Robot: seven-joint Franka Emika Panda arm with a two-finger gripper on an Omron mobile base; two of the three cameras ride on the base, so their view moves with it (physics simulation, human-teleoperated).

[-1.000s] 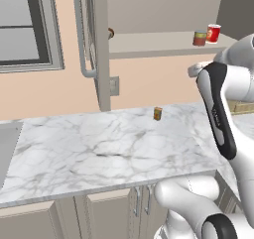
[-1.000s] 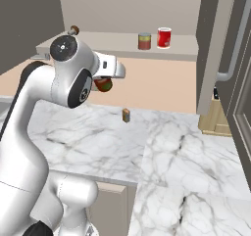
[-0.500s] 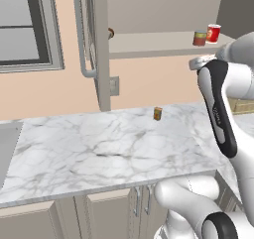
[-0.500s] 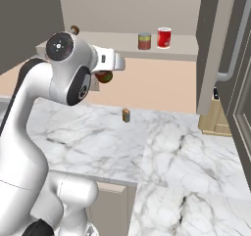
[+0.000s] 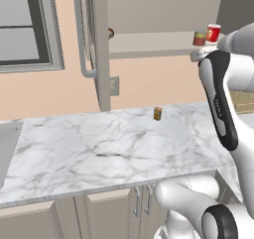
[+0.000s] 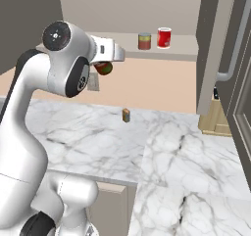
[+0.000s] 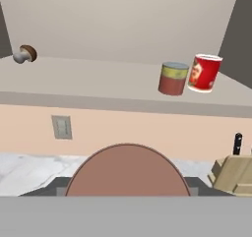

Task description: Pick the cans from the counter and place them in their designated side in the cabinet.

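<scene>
The gripper [image 6: 104, 67] is closed around a dark red can [image 7: 128, 170], held up in the air just below the cabinet [image 6: 128, 5] shelf. The can's round end sits right between the fingers. Up ahead of the fingers, on the shelf, the short can with the teal top [image 7: 173, 78] stands just beside a bright red can [image 7: 204, 73]. A small mushroom [image 7: 24, 53] lies far off to the other side. Down below the fingers, a little box [image 6: 126, 115] stands on the counter [image 6: 171, 152].

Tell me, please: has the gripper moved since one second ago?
Yes. In the right base view the gripper, shut on a can, has risen toward the cabinet shelf, judged against the wall outlet.
</scene>
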